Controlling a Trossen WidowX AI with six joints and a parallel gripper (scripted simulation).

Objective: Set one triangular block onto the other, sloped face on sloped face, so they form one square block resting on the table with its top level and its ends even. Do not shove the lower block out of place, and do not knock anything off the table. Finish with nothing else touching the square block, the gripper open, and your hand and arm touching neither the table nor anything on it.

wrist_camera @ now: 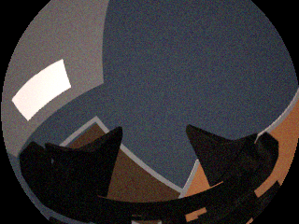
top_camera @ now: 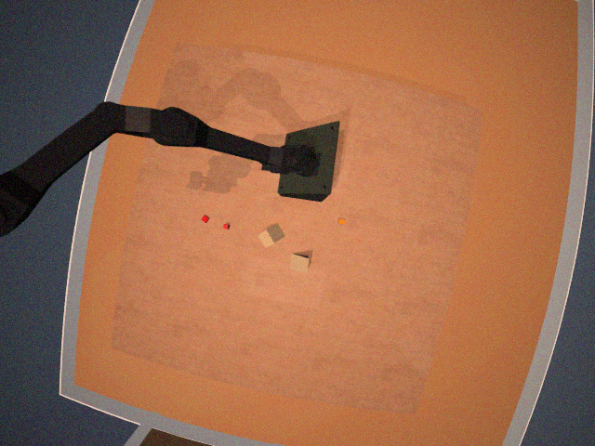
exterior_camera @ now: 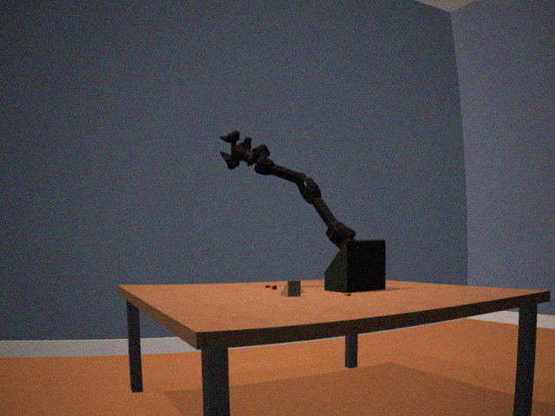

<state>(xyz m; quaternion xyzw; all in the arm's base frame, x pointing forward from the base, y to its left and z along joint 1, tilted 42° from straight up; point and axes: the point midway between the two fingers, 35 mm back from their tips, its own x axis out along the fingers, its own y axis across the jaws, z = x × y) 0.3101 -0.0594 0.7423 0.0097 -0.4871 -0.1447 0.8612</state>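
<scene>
Two pale tan triangular blocks rest apart on the table (top_camera: pixel 288 335) (exterior_camera: pixel 251 308). One block (top_camera: pixel 266 238) shows a light face and a darker face in the top view. The other block (top_camera: pixel 299 262) (exterior_camera: pixel 294 288) lies a little below and right of it there, showing mostly one pale face. In the exterior view they overlap, one mostly hidden behind the other. My gripper (exterior_camera: pixel 221 146) (wrist_camera: pixel 155 129) is open and empty, high above the table and far from both blocks. It is outside the top view, where only the arm shows. The wrist view shows no block.
Two small red cubes (top_camera: pixel 204 218) (top_camera: pixel 226 226) lie left of the blocks in the top view. A small orange piece (top_camera: pixel 341 221) (exterior_camera: pixel 347 294) lies to their right. The dark arm base (top_camera: pixel 326 163) (exterior_camera: pixel 365 266) stands on the table above the blocks in the top view.
</scene>
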